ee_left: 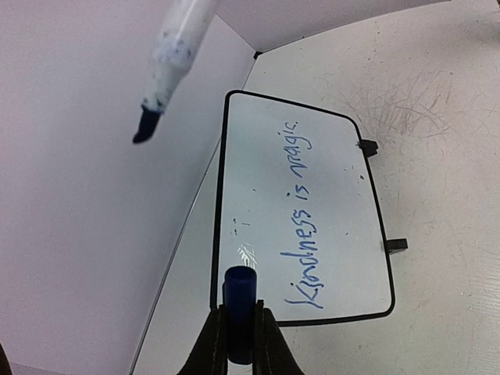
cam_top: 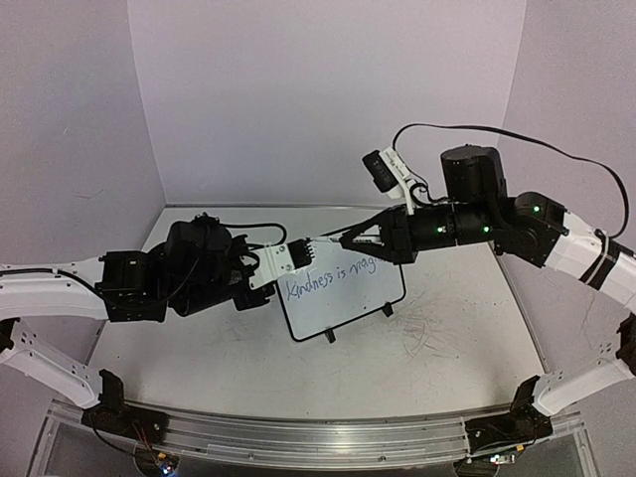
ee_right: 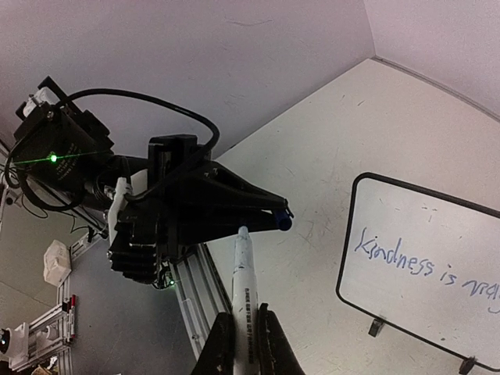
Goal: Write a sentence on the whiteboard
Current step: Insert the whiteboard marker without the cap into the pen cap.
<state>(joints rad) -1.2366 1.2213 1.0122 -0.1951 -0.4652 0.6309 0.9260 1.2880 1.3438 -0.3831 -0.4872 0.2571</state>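
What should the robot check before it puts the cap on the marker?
1. The sentence is finished on the whiteboard: ok.
2. The left claw is shut on the blue cap: ok.
3. The right claw is shut on the marker: ok.
4. The marker tip is lifted off the whiteboard: ok.
5. Tip lined up with cap: not ok, it sits off to one side.
6. Cap's open end faces tip: cannot tell.

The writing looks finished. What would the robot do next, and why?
Probably slide the marker tip into the blue cap: the sentence reads complete, the tip is bare, and the left fingers hold the cap near it.
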